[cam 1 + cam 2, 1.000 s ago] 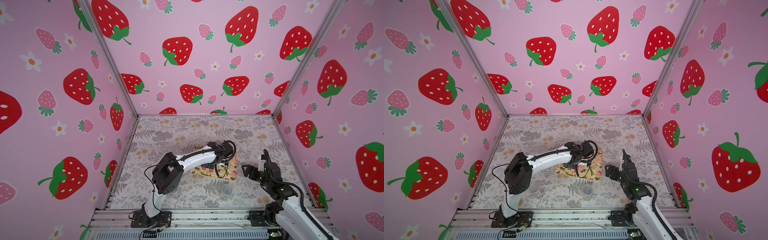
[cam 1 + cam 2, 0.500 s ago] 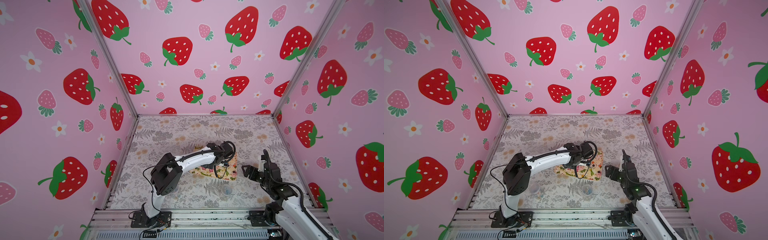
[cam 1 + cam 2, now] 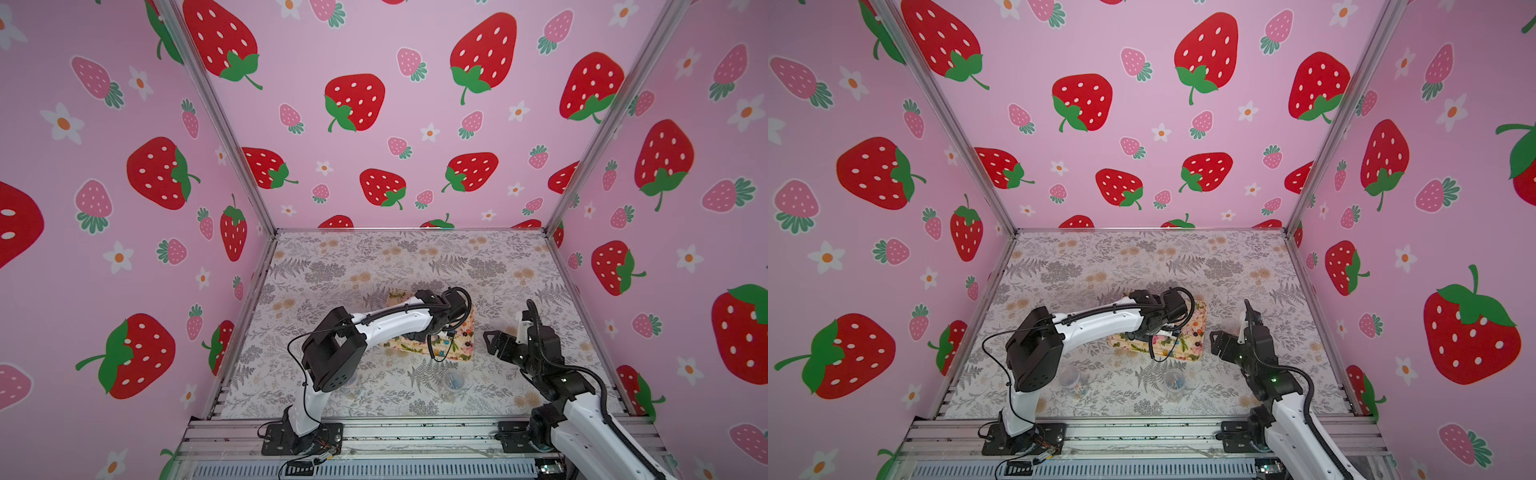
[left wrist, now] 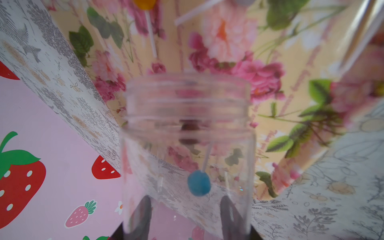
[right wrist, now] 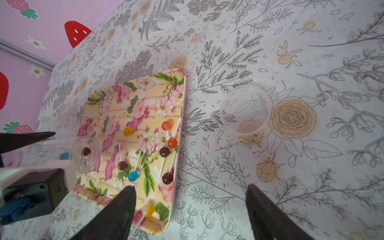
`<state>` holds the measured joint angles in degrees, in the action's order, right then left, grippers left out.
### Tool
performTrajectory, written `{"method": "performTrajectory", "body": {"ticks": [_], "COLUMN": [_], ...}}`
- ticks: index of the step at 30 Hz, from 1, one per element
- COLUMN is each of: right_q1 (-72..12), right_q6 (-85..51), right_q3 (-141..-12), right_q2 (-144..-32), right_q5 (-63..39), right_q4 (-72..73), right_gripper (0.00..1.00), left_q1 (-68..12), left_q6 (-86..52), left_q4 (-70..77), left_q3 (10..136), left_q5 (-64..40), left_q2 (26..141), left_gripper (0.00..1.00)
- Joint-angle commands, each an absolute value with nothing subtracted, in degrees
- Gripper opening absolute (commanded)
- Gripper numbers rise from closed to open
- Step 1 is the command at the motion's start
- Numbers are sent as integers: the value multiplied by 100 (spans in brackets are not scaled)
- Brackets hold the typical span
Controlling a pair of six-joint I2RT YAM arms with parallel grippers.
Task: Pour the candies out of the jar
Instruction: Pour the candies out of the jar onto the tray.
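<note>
Hanging tipped over tray [image 5: 178, 87], jar [image 4: 187, 135] clamped in left gripper [image 4: 186, 207], two candies [image 4: 199, 185] inside; others crowd edge nearest right gripper [image 5: 189, 188], gaping empty; clear round lid on table beyond.

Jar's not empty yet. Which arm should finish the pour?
Left. The left pincer is shut on the jar, mouth tipped over the tray, with a blue candy and a dark candy inside. The right pincer is open, empty, beside the tray.

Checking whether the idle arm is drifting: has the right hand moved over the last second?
No. In the top view the right hand keeps the same spot, just off the flowered tray's near corner, open and empty.
</note>
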<state>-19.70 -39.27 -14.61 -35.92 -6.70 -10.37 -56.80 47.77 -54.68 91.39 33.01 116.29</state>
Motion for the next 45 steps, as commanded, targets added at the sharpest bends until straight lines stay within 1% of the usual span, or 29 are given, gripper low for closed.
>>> {"method": "performTrajectory", "body": {"ticks": [1, 8, 22, 29, 36, 40, 45], "right_q1": [-1955, -1960, -1959, -1960, -1960, -1960, -1960], "right_q6": [-4043, -4048, -4073, -3941, -3504, -3288, -3230], "right_q3": [-1408, -1389, -1433, -1779, -2679, -3431, -4371], "right_q2": [-3533, -3445, -3389, -3628, -4437, -5062, -5998], "right_q5": [-685, -686, -681, -735, -1455, -2217, -3228], "right_q4": [-984, -1037, -1087, -1212, -1289, -1067, -733], "right_gripper": [85, 85, 85, 85, 85, 85, 82], "left_q1": [-5783, -5786, -5599, -5476, -5410, -5321, -5247], "left_q6": [4825, 4796, 4743, 4068, 3630, 3350, 3058], "left_q4": [-5467, -5445, -5526, -5644, -5261, -4885, -4357], "left_q3": [9210, 9272, 8978, 9184, 8948, 8626, 8033], "left_q5": [3333, 3380, 3700, 3385, 2951, 2513, 2108], "left_q2": [11951, 12079, 11337, 11009, 10216, 9546, 8761], "left_gripper": [52, 52, 52, 53, 53, 53, 54]}}
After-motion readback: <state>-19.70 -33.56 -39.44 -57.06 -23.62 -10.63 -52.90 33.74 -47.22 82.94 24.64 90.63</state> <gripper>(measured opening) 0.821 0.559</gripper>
